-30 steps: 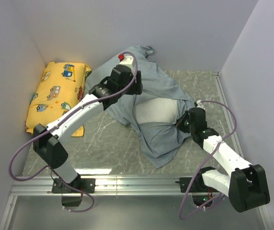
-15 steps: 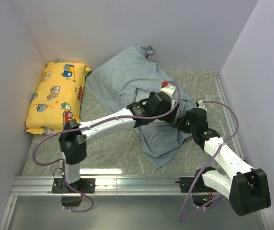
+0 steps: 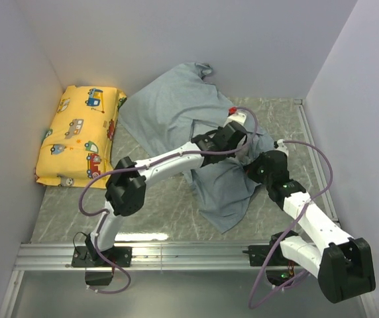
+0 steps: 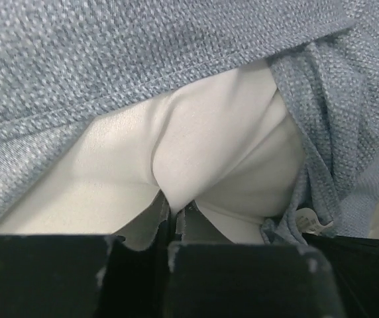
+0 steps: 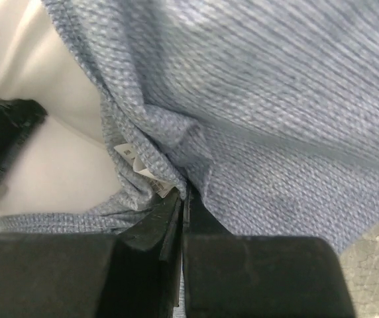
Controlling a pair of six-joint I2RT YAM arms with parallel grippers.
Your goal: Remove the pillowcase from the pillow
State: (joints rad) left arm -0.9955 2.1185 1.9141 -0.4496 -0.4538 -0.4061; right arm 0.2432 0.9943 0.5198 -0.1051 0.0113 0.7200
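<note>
Overhead view: the pillowcase (image 3: 169,106) lies crumpled on the marbled table (image 3: 156,199), blue-grey side out. It runs from the back wall to the middle of the table, with a loose flap hanging toward the near edge. The left arm (image 3: 169,159) reaches diagonally across the table and its wrist sits on the fabric right of centre. The right arm (image 3: 309,218) comes in from the near right corner, and its wrist is just beside the left one. Neither pincer's tips can be read from this height. A yellow cartoon-vehicle pillow (image 3: 77,136) rests against the left wall, apart from the fabric. Left wrist view: the left gripper (image 4: 173,218) is closed tight on a pinched ridge of the pillow (image 4: 209,152). The pillow's white surface shows in the opening, with pillowcase weave draped above it and bunched down its right side. A small white label (image 4: 305,222) sits at the lower right fold. Right wrist view: the right gripper (image 5: 183,199) is clamped together on a gathered fold of pillowcase beside the seam that carries the label. White pillow shows at the left of this view, where a dark, blurred body also enters; what it is cannot be told.
</note>
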